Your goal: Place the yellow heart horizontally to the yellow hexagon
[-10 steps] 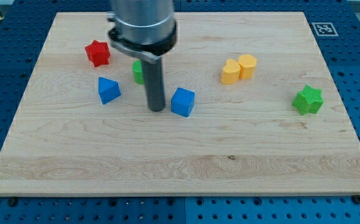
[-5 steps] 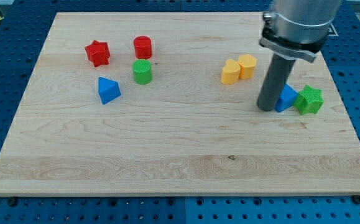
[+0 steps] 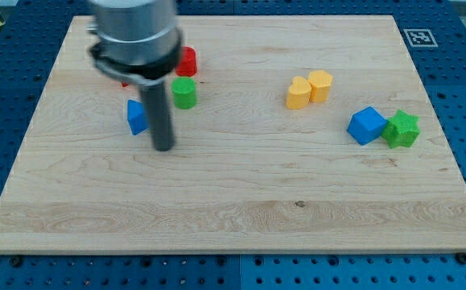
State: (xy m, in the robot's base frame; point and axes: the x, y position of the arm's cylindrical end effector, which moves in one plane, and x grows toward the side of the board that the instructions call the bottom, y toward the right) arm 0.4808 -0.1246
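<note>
My tip (image 3: 162,147) sits left of centre, just beside the blue block (image 3: 136,118); I see no jaws on it. The yellow heart (image 3: 298,93) touches the yellow hexagon (image 3: 321,85).

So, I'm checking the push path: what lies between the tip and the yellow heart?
In the camera view, only bare board lies between my tip and the yellow heart. The green cylinder sits just above that line.

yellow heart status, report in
My tip far off at view's left, beside blue block. Yellow heart touching yellow hexagon, on its left. Nothing between.
</note>
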